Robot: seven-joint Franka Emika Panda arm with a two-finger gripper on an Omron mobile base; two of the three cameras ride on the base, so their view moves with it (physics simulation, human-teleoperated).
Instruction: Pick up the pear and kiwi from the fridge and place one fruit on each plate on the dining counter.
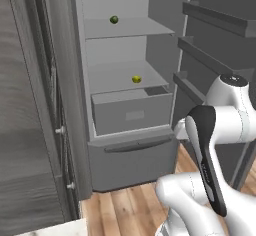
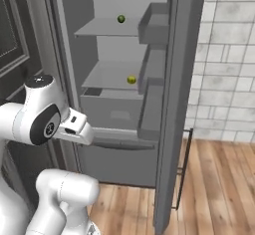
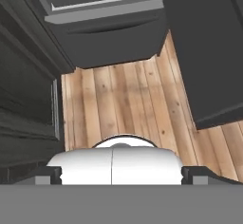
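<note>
The fridge (image 1: 125,105) stands open ahead of me, its door (image 2: 174,104) swung right; the pear (image 1: 136,79) lies on the lower shelf above the drawer (image 1: 131,111), well above my hand; a dark green ball (image 1: 114,19) sits on the upper shelf; I cannot tell whether my fingers are apart.

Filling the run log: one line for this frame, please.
phase: pre-reach | fridge: door open | pear: lower shelf, above drawer | dark green ball: upper shelf | arm: folded low, hand facing wood floor | held: can't tell
</note>
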